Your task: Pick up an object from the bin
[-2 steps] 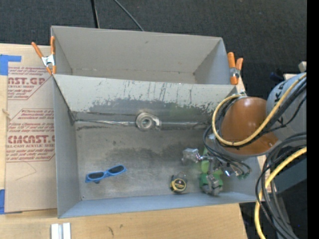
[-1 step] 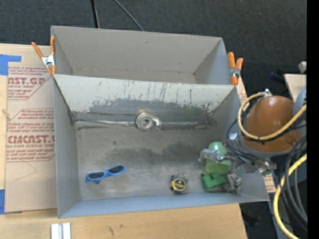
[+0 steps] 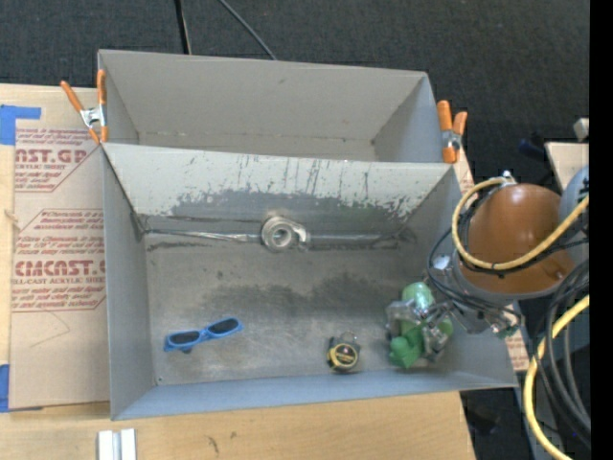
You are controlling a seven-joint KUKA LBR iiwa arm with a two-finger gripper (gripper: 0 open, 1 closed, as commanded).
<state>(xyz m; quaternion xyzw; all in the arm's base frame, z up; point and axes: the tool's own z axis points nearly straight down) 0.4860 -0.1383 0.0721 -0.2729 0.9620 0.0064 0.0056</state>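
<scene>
The gripper (image 3: 421, 322) is low in the near right corner of the bin (image 3: 129, 286), right on top of a small green thing (image 3: 406, 351) that lies tucked against the right wall. That green lump looks like the thing to be picked. Whether the gripper is spread or pressed together cannot be told from here, because its dark metalwork and the green shape run into one another.

As for the step in hand, this looks like the close-in on the grasp. The corner is the difficulty: with one wall just beside the thing and the near wall close by, the gripper would do well to straddle the green lump along the free direction, seat low before closing, then lift straight up so nothing scrapes the wall.

Elsewhere in the bin there are only a few things, all well apart. A small round black-and-yellow thing (image 3: 343, 355), perhaps a tape measure, sits near the front wall, to the left of the green lump. Blue sunglasses (image 3: 202, 335) lie towards the front left. A silvery ring (image 3: 280, 233) rests at the back, mid-floor.
</scene>
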